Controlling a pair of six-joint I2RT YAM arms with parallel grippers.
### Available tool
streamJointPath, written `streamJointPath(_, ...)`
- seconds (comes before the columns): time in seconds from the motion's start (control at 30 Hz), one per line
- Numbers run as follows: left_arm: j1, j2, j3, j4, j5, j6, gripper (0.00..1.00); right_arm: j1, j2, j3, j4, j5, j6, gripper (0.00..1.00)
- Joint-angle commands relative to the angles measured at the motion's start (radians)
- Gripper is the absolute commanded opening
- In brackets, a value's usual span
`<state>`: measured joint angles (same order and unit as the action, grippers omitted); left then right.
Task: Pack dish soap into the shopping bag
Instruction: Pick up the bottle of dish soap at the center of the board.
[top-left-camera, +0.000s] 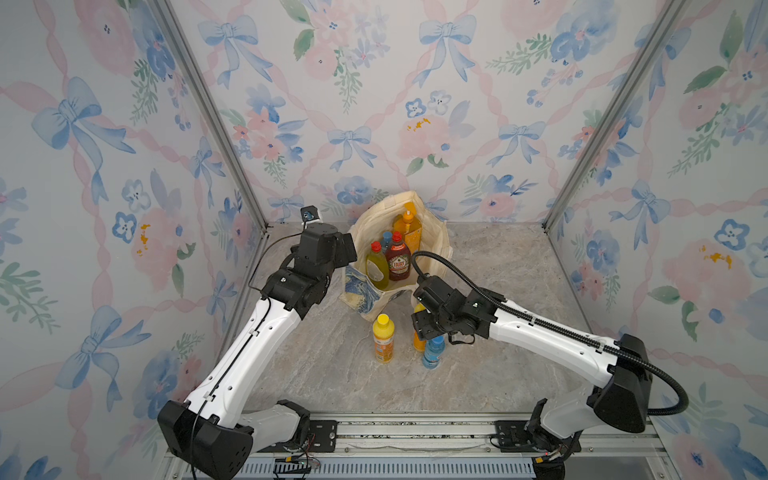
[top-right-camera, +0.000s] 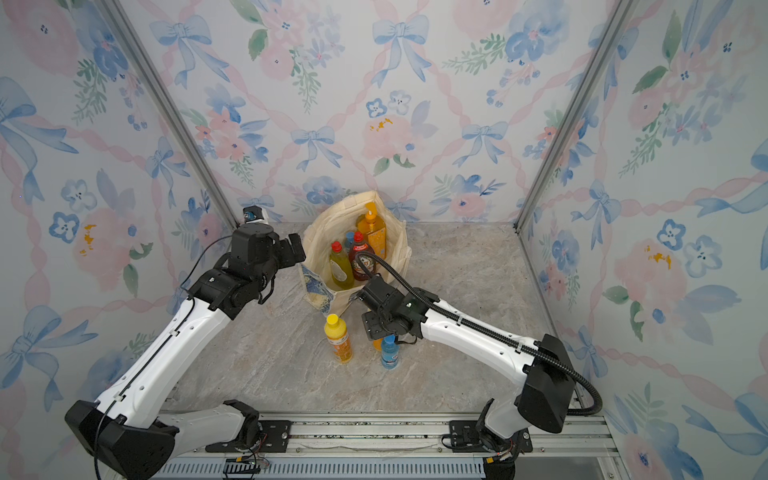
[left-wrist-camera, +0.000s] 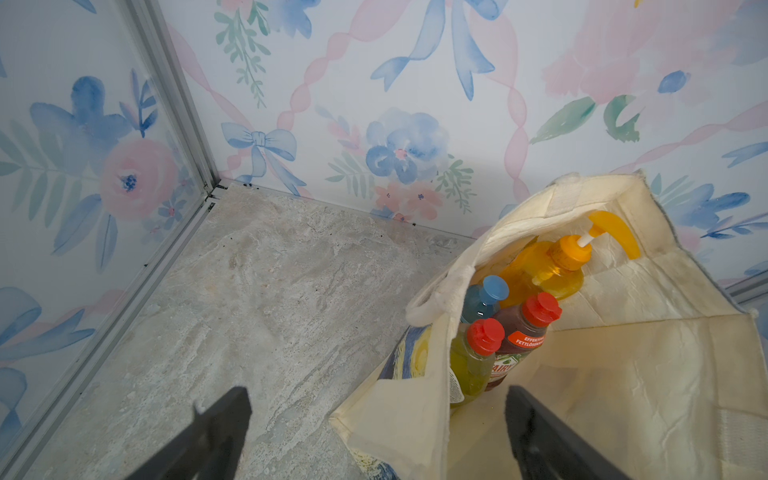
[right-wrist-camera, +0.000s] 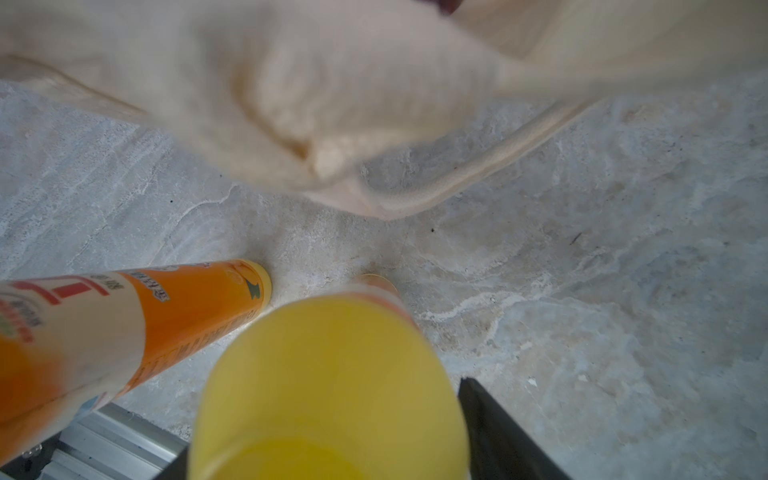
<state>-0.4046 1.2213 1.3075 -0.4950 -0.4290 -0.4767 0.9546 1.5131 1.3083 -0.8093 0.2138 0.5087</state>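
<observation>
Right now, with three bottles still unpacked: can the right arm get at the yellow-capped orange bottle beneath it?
Probably yes. The right end effector hangs directly over that yellow-capped orange bottle, nothing between them; the tote's strap lies clear of it.

— Any words you can read?
— One brand: "FAIRY", in white letters on the front label of the dark-red bottle (top-left-camera: 397, 261). It stands in the shopping bag (top-left-camera: 370, 226), at three o'clock of the yellow-green bottle (top-left-camera: 377, 270) in a top view.
— Anything more on it?
— In the left wrist view its orange-red neck band reads "EFFEKTIV" over "FETTLÖSEN…", cut off. Below that, only "AIR" of the brand shows.
— And the orange bottle (right-wrist-camera: 124, 324)?
— The right wrist view shows red marks and small print on its label, too blurred to read.
</observation>
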Motion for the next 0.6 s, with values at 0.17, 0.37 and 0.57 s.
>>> streamJointPath(0.17,0.014,0.018,0.028,0.01,0.023,0.002,0.98,-0.004,0.004,-0.011,0.069,0.051,-0.028,0.75)
streamJointPath(0.37,0.022,0.032,0.035,0.009,0.039,0.004,0.98,0.005,-0.062,-0.054,0.137,0.058,-0.055,0.82)
streamJointPath(0.57,0.026,0.041,0.037,0.009,0.045,0.004,0.98,0.025,-0.087,-0.081,0.189,0.096,-0.074,0.81)
